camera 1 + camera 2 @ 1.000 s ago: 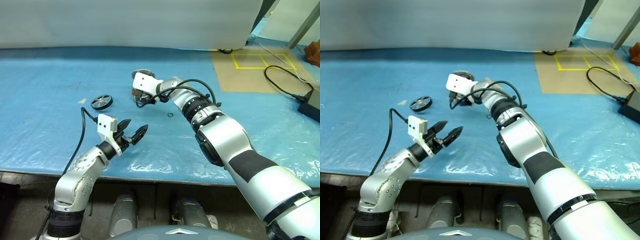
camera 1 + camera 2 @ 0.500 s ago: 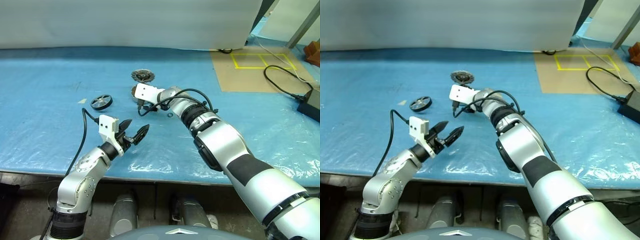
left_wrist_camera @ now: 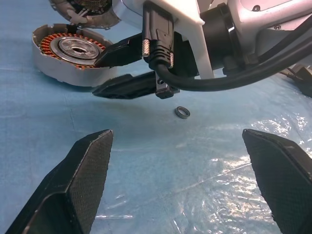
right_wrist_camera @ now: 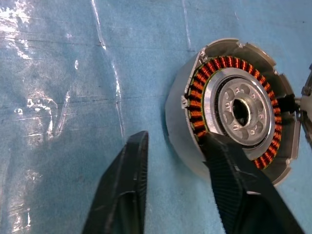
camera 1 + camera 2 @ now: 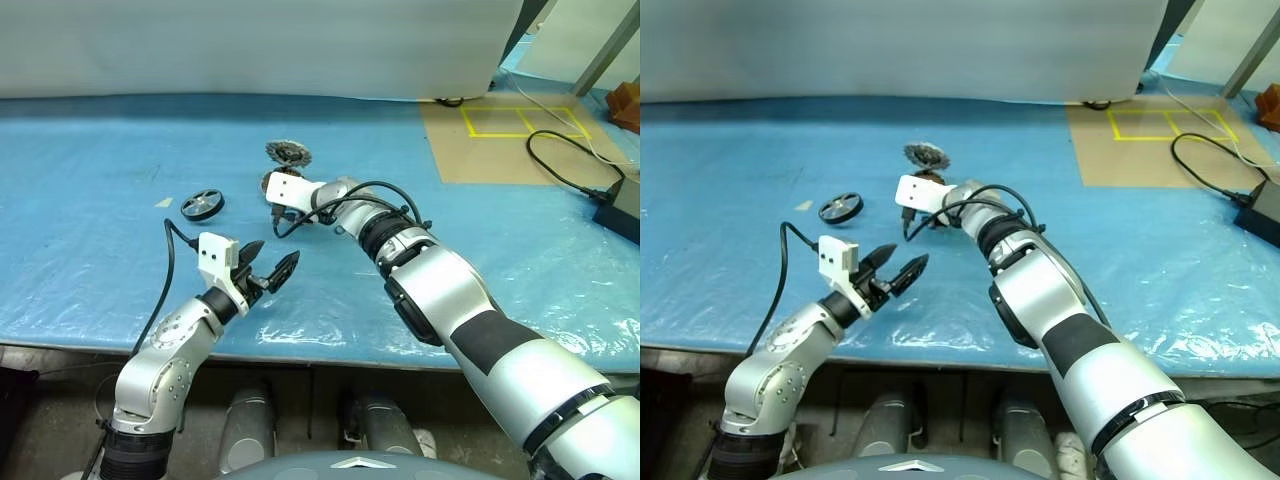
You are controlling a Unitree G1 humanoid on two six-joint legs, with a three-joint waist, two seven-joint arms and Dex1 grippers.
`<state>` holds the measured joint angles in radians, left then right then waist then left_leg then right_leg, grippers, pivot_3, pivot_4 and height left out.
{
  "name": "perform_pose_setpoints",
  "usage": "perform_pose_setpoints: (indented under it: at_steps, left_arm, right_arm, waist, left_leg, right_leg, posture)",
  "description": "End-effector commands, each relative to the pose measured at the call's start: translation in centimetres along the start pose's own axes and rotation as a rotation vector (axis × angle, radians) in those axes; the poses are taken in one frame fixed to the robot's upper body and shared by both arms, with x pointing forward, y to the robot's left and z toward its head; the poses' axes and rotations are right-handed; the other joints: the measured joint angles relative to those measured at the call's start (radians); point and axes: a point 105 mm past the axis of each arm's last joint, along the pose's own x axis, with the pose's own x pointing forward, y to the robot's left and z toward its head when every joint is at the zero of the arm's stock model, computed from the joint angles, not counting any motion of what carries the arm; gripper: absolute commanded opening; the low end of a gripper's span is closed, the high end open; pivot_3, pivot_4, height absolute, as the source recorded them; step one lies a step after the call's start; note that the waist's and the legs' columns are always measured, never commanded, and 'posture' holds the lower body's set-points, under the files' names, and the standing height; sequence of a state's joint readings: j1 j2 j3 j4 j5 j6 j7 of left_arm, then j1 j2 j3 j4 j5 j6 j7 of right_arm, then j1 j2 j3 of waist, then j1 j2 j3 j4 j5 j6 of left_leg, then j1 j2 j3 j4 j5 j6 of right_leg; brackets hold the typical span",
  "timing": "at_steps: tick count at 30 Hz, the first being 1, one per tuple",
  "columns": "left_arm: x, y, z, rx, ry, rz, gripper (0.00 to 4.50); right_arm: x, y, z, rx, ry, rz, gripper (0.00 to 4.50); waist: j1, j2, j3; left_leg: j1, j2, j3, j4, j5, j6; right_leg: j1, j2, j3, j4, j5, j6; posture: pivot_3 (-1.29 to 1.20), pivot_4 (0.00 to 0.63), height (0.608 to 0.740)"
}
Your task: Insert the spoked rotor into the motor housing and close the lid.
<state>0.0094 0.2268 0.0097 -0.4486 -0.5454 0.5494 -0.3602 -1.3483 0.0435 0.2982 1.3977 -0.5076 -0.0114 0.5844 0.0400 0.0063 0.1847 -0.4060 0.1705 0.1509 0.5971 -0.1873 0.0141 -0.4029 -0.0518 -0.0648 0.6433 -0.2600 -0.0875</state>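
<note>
A: What colours does the squat silver metal motor housing (image 4: pixel 229 109) show?

B: Pale silver-grey wall, and inside it a ring of orange-copper windings striped with dark gaps, around a bright silver hub with a ring of round holes.

A: And the right tool (image 4: pixel 178 190) beside it?

B: Matte black fingers (image 4: pixel 119 195) with fine ribbing on the inner faces. The left tool (image 3: pixel 190 180) is the same ribbed black.

A: The worktop (image 5: pixel 90 200)?

B: Blue sheeting, glossy with white glints. Left of the right tool lies a small dark-rimmed wheel with silver spokes (image 5: pixel 203 204); beyond that tool, a grey toothed disc (image 5: pixel 287 152).
</note>
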Motion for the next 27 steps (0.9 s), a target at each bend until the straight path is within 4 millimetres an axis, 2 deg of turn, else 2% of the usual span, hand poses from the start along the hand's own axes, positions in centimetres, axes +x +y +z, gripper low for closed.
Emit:
perform_pose_setpoints:
  at_steps: [1,3,4,15,21,25,27]
  left_arm:
    - [-0.1,-0.7,1.1,0.025,-0.050,-0.013,4.50]
    - [-0.2,-0.7,1.1,0.023,-0.050,-0.012,4.50]
    - [-0.2,-0.7,1.1,0.022,-0.050,-0.012,4.50]
    - [0.1,-0.4,1.8,0.033,-0.058,-0.025,4.50]
    - [-1.2,-1.3,3.7,0.085,-0.069,-0.165,4.50]
    - [-2.4,0.7,4.6,0.160,-0.029,-0.159,4.50]
    - [-2.7,2.3,5.4,0.178,-0.032,-0.123,4.50]
  right_arm:
    - [0.1,0.1,0.5,-0.027,-0.007,0.003,0.82]
    - [0.0,0.0,0.4,-0.030,-0.002,0.001,0.14]
    - [0.0,0.0,0.3,-0.032,-0.001,0.000,0.02]
    - [-0.6,-0.6,0.6,-0.049,-0.007,0.033,0.02]
    - [-1.6,-0.5,2.0,-0.052,-0.081,0.160,0.02]
    - [-2.4,0.1,1.5,-0.090,-0.095,0.266,0.02]
    - [-2.8,0.7,0.9,-0.112,-0.104,0.339,0.02]
  waist:
    - [0.000,0.000,0.000]
    - [-0.001,0.000,0.000]
    - [0.000,0.000,0.000]
    - [0.001,0.000,0.000]
    - [0.000,0.001,0.000]
    - [0.000,0.001,0.000]
    - [0.001,0.001,0.001]
  left_leg:
    - [0.000,0.000,0.000,0.000,0.000,0.000]
    - [0.001,0.000,0.000,0.000,0.000,0.000]
    - [0.001,0.000,0.000,0.000,0.000,0.000]
    - [0.001,0.000,0.000,0.000,0.000,0.000]
    - [0.000,0.000,0.000,0.000,0.000,0.001]
    - [-0.001,0.000,0.000,0.000,0.001,0.005]
    - [-0.001,0.000,0.000,0.000,0.001,0.005]
  right_leg:
    - [0.000,0.000,0.000,0.000,0.000,0.000]
    - [0.001,0.000,0.000,0.000,0.000,0.000]
    - [0.001,0.000,0.000,0.000,0.000,0.000]
    - [0.001,0.000,0.000,0.000,0.000,0.000]
    - [0.000,0.000,0.000,0.000,0.000,0.000]
    - [0.000,0.000,0.000,0.000,0.000,0.000]
    - [0.000,0.000,0.000,0.000,0.000,0.000]
  posture:
    - [0.00,0.150,0.740]
    - [0.00,0.150,0.740]
    - [0.00,0.150,0.740]
    - [0.00,0.150,0.740]
    - [0.00,0.150,0.740]
    - [0.00,0.150,0.740]
    - [0.00,0.150,0.740]
